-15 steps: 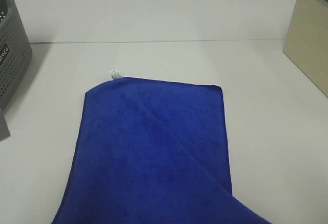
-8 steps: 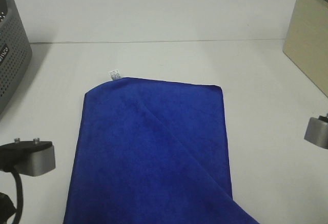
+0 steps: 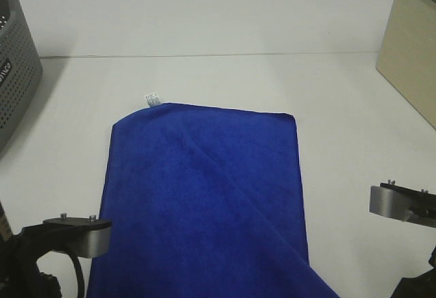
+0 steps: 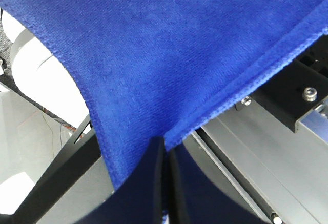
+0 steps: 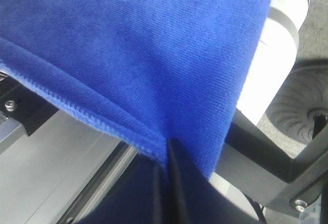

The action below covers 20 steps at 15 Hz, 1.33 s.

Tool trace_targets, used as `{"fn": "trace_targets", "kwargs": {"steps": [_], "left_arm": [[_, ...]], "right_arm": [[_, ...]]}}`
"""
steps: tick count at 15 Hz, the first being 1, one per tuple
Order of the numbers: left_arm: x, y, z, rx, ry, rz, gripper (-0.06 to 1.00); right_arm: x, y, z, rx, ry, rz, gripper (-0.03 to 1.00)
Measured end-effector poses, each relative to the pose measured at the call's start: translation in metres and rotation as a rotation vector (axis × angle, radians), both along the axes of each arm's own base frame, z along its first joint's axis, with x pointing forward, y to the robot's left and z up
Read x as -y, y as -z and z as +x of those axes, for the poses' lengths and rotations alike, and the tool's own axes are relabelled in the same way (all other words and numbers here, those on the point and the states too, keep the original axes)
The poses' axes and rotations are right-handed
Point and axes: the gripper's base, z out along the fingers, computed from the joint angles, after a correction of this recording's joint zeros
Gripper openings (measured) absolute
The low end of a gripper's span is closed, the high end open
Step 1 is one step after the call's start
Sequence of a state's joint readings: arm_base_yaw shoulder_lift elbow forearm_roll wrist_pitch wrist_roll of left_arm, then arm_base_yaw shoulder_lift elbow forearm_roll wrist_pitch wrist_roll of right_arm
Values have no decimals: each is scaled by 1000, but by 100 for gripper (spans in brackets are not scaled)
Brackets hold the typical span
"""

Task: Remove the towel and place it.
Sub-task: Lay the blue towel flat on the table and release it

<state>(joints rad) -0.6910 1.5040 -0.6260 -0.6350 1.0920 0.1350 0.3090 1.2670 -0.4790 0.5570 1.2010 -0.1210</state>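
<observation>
Towel: I see the towel (image 3: 204, 196) spread on the white table (image 3: 204, 25). Its far edge lies across the middle of the table and its near end runs out of the bottom of the high view.
Long axis: it runs straight away from me, near to far. The white tag (image 3: 152, 99) sits at the far left corner, and a diagonal crease falls from there toward the near right.
Left gripper: the left gripper (image 4: 165, 143) is pinched tight on the towel's stitched hem, and the cloth fans away from the jaws.
Right gripper: the right gripper (image 5: 168, 149) is likewise clamped on the hem, at a fold.
Where the grips are: both are at the near end. I judge the held edge hangs off the table, since metal framing shows beneath it.
Arm positions: the left arm (image 3: 75, 236) sits against the towel's left edge. The right arm (image 3: 398, 202) stands apart from the right edge.
What the move turns on: the rest of the cloth lies ahead of both grips, so I would lift or drag both together.
Surroundings: a grey basket (image 3: 17, 73) is far left and a beige box (image 3: 412, 59) far right.
Since a second ago: only a bit of the left arm showed then, at the left edge. Both have since come in from the sides, and the towel's near left edge has drawn inward.
</observation>
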Motion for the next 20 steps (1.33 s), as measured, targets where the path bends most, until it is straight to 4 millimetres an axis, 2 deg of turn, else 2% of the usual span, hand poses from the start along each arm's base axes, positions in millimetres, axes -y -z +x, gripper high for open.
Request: {"fn": "trace_targets", "kwargs": {"steps": [4,9,12,20], "left_arm": [[5,-5,10,53,37,-7,0],[20,17,31,12,97,45,0],[29,31,43,-9,126,64,0],[31,29,40,-87,137,65,1]], "right_arm": [[-1,15,6,-84,-17,-39,2],[-2,43,18,-141,-35,-85,2],[-1,50,21,-150,-46,-108,3],[-1,50,20,-146,-54,-89,29]]}}
